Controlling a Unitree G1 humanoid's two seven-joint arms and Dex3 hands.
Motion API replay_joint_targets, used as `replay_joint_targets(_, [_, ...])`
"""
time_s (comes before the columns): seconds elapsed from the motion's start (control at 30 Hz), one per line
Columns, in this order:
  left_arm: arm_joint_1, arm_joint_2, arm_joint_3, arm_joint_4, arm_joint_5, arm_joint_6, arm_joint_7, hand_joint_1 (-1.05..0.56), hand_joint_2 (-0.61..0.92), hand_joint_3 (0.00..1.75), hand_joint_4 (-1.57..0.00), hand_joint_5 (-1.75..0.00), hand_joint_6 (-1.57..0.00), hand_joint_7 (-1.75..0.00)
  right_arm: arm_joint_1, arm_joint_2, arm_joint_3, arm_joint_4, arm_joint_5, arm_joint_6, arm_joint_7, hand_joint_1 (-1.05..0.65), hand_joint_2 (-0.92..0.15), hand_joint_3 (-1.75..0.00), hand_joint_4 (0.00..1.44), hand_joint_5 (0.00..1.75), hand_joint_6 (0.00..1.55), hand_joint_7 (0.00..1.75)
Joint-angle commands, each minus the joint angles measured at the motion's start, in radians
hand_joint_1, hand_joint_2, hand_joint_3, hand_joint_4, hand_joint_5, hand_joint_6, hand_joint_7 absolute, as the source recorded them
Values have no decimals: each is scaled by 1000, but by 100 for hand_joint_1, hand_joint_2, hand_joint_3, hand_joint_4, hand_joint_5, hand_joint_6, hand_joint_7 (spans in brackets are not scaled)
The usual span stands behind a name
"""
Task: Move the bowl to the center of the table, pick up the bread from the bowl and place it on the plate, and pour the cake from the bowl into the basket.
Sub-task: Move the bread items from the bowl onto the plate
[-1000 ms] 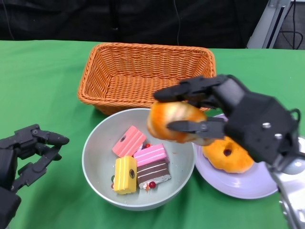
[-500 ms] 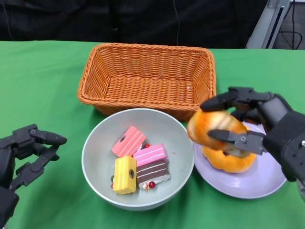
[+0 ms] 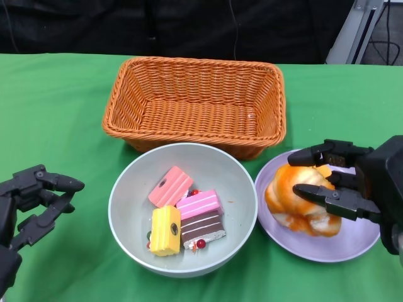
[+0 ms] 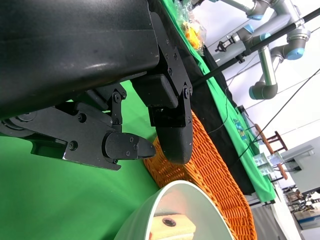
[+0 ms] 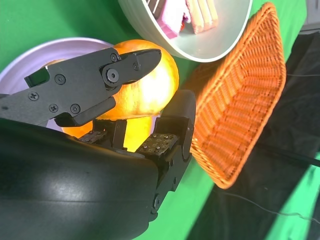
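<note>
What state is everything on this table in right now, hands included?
Bread: held by the right hand, down on the plate.
Right hand: grips the bread.
Left hand: holds nothing, fingers apart.
Plate: upright, carrying bread.
Bowl: upright, holding cake pieces.
Basket: upright, nothing inside.

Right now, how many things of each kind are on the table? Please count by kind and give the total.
Cake pieces: 4 (pink, pink, brown, yellow)
Bread pieces: 2 (one in the right hand at, one under it)
Bowl: 1
Plate: 1
Basket: 1
Total: 9
</note>
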Motion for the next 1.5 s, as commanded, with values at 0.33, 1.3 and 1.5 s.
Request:
replay_joint_targets(0.33, [-4, 22, 13, 5, -6, -12, 0, -7, 92, 27, -86, -117, -94, -75, -56, -18, 10, 139, -5, -19, -57, -14, -92, -21, 68, 114, 72, 83])
replay_joint_targets(1.3, [2, 22, 14, -1, -1, -10, -4, -7, 92, 26, -86, -117, -96, -71, -19, -76, 202, 283, -368, -357, -265, -12, -92, -3, 62, 100, 94, 7])
replay_joint_targets(1.5, [3, 20, 12, -4, -14, -6, -18, -6, 92, 26, -86, -117, -96, -70, -13, -83, 211, 275, -390, -357, -266, -13, -92, -3, 62, 100, 94, 5])
